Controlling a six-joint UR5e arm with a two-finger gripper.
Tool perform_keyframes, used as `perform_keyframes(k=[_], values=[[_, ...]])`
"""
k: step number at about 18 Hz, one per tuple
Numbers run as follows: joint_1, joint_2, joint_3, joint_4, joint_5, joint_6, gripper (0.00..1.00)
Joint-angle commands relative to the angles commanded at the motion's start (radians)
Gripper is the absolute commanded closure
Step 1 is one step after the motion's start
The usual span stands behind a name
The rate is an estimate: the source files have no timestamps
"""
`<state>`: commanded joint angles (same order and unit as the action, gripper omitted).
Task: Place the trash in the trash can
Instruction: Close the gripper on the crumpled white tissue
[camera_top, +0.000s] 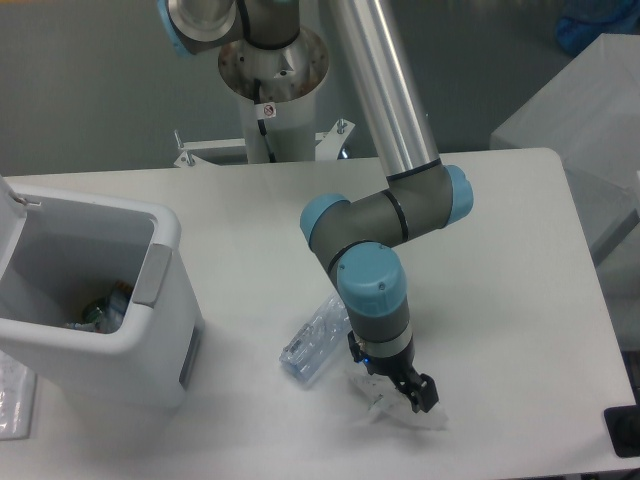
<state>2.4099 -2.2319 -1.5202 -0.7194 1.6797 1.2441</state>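
The wrapper (405, 410), a crumpled clear-white scrap, lies on the table (520, 300) near its front edge, partly hidden beneath the gripper (392, 388). The bottle (315, 340), clear and flattened, lies just beside it to the left at a slant; its cap end is hidden behind the arm (375, 290). The gripper points down and sits low over the wrapper; one dark finger shows at the wrapper's right side, but whether the fingers are wide, narrow or already touching the plastic cannot be told from this view. The bin (150, 330) stands well apart at the left of the table with its lid up; some items already lie inside. The step in hand appears to be the pick of the wrapper. To do it well, the fingers should straddle the thickest fold of the plastic rather than a thin edge, since a light, springy film is likely to slip out of a shallow pinch. The descent should stop at the table surface, and the near finger should stay clear of the bottle so that only one item is lifted.
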Motion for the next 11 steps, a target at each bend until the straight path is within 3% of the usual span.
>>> perform_keyframes(k=[2, 4, 5, 11], values=[[0.000, 0.002, -0.005, -0.003, -0.002, -0.005, 0.61], [0.000, 0.009, -0.006, -0.026, -0.006, -0.009, 0.91], [0.000, 0.012, -0.005, -0.037, -0.009, -0.012, 1.00], [0.014, 0.052, 0.000, -0.044, -0.043, -0.063, 1.00]])
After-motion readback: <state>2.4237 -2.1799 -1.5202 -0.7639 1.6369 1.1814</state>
